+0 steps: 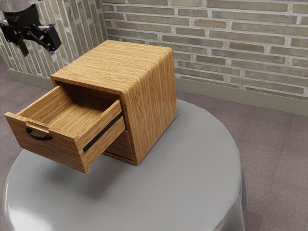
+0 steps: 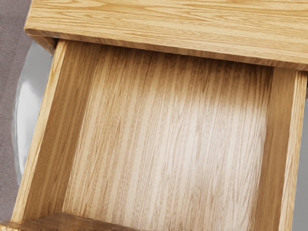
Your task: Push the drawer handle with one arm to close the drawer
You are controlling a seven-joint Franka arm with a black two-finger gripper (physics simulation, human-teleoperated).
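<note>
Drawer (image 1: 50, 150) is pulled well out from the upper part of the wooden cabinet (image 1: 113, 62), its front panel standing away from the cabinet's open face. Going from the exterior view's left to its right, the black hand (image 1: 39, 47) comes first, raised higher than the cabinet's top and apart from it, its two fingers spread with a gap between them. Next comes the black curved handle (image 1: 38, 137), fixed to the panel out in front of the cabinet. A dark rail (image 1: 103, 133) runs along the side toward the cabinet. The wrist view looks down into the wooden inside, up to the cabinet's top edge. Under the cabinet spreads the round, grey-covered surface (image 1: 192, 168), and behind the cabinet stands a brick wall (image 1: 231, 41).
</note>
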